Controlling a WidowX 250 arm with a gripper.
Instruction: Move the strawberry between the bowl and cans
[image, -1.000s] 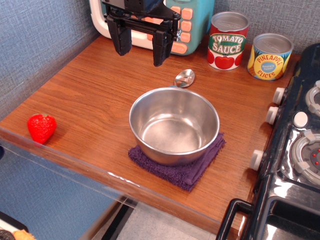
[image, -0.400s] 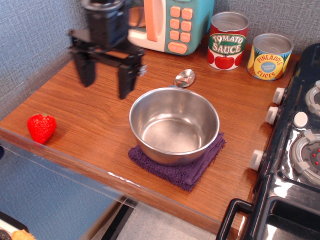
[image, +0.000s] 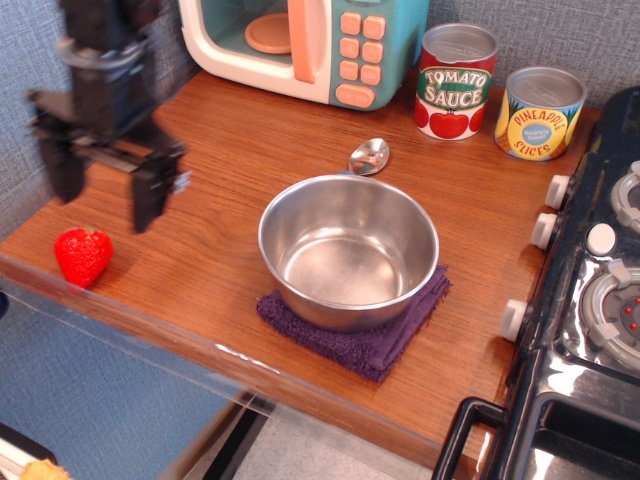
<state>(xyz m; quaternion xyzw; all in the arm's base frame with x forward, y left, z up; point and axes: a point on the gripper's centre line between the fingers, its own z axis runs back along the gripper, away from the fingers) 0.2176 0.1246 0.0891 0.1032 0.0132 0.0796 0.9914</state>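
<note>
Here, small dimpled red plastic strawberry (image: 84, 255) sits at front-left edge of wooden counter (image: 220, 210), bare wood all around. Blurred black gripper (image: 105, 200) hangs above it, jaws apart, nothing held. Shiny round steel bowl (image: 348, 249) on purple terry cloth (image: 372, 340), well right of berry. Small metal spoon (image: 369, 156) behind bowl; open wood between bowl and two printed cylindrical cans (image: 498, 95) at back wall.

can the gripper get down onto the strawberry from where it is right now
Probably yes: the gripper hangs open just above the strawberry, which lies alone near the table's front left edge with nothing crowding it.
</note>
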